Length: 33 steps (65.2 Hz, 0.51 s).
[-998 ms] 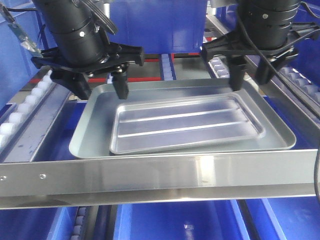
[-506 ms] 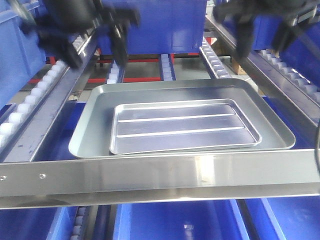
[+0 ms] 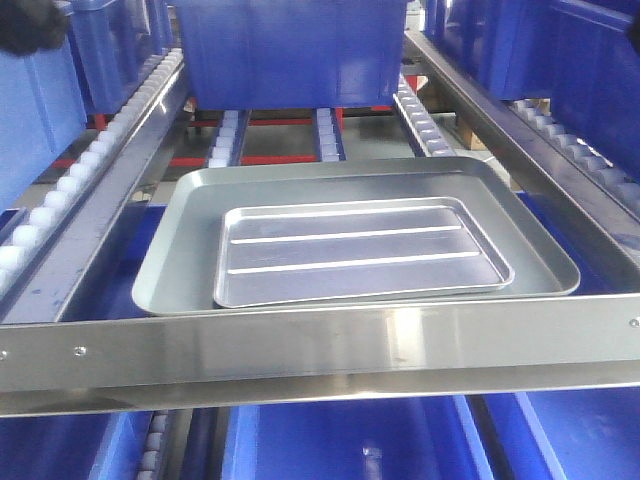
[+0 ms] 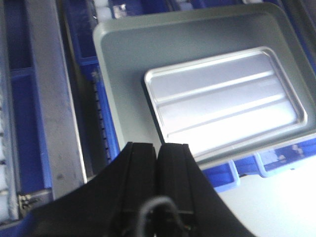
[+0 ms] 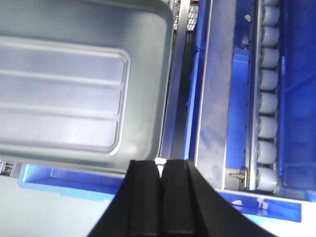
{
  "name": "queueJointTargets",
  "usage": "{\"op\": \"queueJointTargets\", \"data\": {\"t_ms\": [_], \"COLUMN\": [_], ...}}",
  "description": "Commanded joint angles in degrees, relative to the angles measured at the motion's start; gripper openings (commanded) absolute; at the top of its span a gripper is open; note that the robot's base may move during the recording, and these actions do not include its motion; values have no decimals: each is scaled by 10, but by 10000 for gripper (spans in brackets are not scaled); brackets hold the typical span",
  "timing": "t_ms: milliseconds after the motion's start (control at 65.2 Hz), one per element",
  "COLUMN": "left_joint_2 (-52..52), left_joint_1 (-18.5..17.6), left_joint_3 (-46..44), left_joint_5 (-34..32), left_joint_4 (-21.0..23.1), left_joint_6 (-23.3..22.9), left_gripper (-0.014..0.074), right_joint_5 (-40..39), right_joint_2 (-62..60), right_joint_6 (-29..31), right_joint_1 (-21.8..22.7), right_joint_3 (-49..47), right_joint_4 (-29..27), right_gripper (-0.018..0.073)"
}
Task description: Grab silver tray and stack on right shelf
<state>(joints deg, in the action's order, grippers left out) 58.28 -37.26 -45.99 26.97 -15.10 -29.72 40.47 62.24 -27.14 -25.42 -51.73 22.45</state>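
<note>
Jaws: both pairs I see pressed together, gripping nothing.
Silver tray (image 3: 360, 252): lies inside grey tray (image 3: 170, 270), on right shelf (image 3: 320, 345).
Risk: my retreat could nudge it askew.

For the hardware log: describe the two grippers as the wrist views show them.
Left gripper: matte black, two flat slab fingers flaring to a wider body, with a thin dark cable looped at the base. Right gripper: same black, blocky fingers; no cable or markings visible.

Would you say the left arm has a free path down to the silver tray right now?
Probably yes: the silver tray lies uncovered inside the larger grey tray, nothing above it. The left tool is shut, so it must open first.
</note>
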Motion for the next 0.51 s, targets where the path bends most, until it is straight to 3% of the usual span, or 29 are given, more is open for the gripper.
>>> {"op": "queueJointTargets", "data": {"t_ms": [0,246,491], "left_joint_2": [-70,-204,-255], "left_joint_1": [-8,-8,-8], "left_joint_3": [72,249,277], "left_joint_5": [-116,-283,-358], "left_joint_4": [-8,-25,-55], "left_joint_6": [0,0,0], "left_gripper": [-98,-98,-101], "right_joint_5": [-87,-213,-252], "right_joint_2": [-61,-225,-376], "right_joint_6": [7,7,7], "right_joint_1": [2,2,2], "right_joint_3": [55,238,268], "right_joint_4": [18,18,20], "right_gripper": [55,55,55]}}
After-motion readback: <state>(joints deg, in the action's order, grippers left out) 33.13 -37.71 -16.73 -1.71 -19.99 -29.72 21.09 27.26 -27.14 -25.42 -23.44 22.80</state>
